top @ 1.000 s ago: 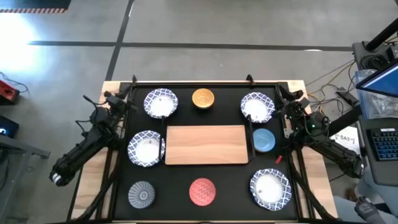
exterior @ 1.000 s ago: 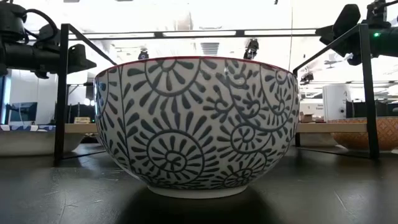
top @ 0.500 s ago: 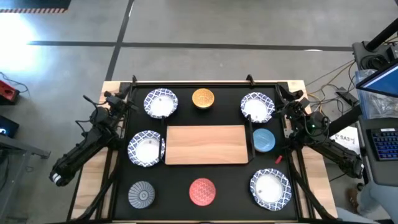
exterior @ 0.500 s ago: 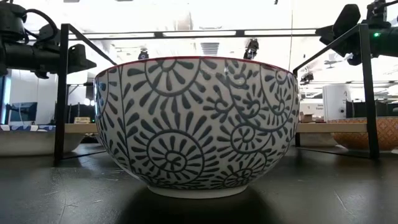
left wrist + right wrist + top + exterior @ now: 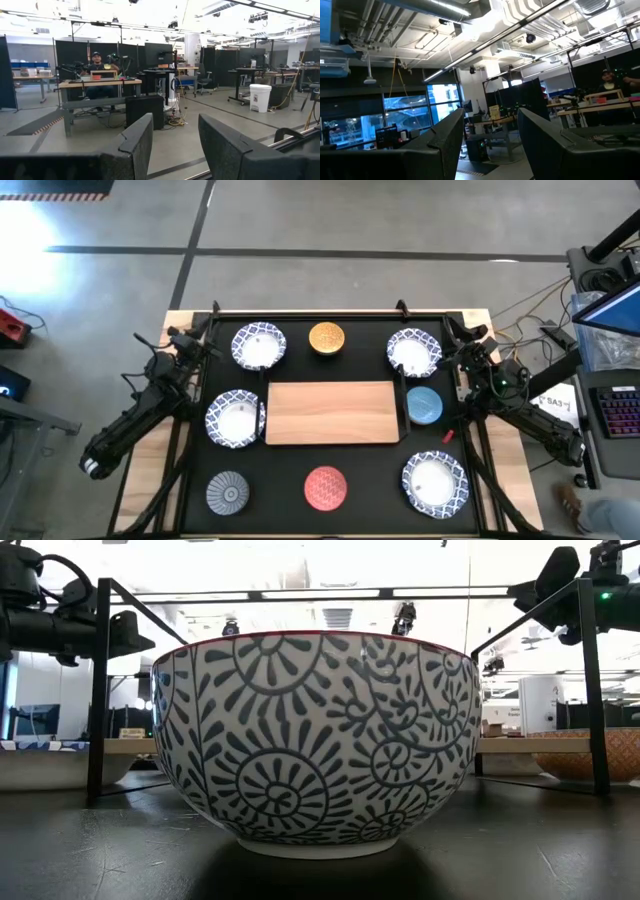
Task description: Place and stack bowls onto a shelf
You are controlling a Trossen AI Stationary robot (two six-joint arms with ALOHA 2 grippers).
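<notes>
Overhead, centred on the black tabletop (image 5: 300, 470): the shelf (image 5: 332, 413), a bare light-wood board, nothing resting on it. Ringed around the shelf, all eight bowls: a blue-and-white bowl (image 5: 259, 345) beyond its far left corner, the orange-yellow bowl (image 5: 327, 338) beyond its far edge, another blue-and-white bowl (image 5: 414, 351) beyond its far right corner, the light blue bowl (image 5: 425, 405) just beside its right end, a third blue-and-white bowl (image 5: 235, 418) touching or nearly touching its left end, the grey ribbed bowl (image 5: 229, 492) off its near left corner, the red patterned bowl (image 5: 325, 487) off its near edge, a fourth blue-and-white bowl (image 5: 435, 483) off its near right corner. Left gripper (image 5: 192, 343) parked well left of the shelf at the table's edge, right gripper (image 5: 462, 340) parked well right of it, neither touching a bowl. At table height, filling the picture: the red patterned bowl's outside, white with dark spiral flowers under a red rim, with the shelf's pale edge (image 5: 510, 744) glimpsed behind it and the orange-yellow bowl (image 5: 600, 755) farther right. From the left wrist: fingers (image 5: 137, 145) apart with nothing between, aimed out across a room with a seated person (image 5: 98, 65) at a desk. From the right wrist: fingers (image 5: 445, 145) likewise spread and empty, pointed up toward the ceiling pipes (image 5: 400, 20).
</notes>
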